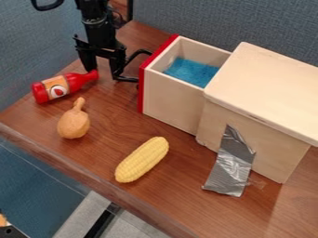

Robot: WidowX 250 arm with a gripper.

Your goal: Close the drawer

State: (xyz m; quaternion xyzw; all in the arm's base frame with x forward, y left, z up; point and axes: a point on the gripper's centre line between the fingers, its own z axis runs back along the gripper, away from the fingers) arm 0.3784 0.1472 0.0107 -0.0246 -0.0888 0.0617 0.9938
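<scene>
Brown tabletop (pixel 115 121): we see the gripper (pixel 103 72), fingers spread, at far left beside the open drawer (pixel 169 100).

Bottle (pixel 63 87) left of drawer (pixel 171 100)

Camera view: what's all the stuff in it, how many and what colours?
open wooden drawer: 1, pale, red front, sticking out of the cabinet
bent handle: 1, black, at the drawer's front
wooden cabinet: 1, pale, right
soft-looking lining: 1, blue, inside the drawer
shiny tape strip: 1, silver, from cabinet to table
toy bottle: 1, red, orange label, left
drumstick-shaped toy: 1, tan, below the bottle
toy corncob: 1, yellow, middle
wooden table: 1, brown, underneath
fabric-like panels: 2, blue-grey, behind
floor: 1, blue and grey, lower left
robot arm with two-finger gripper: 1, black, upper left
</scene>
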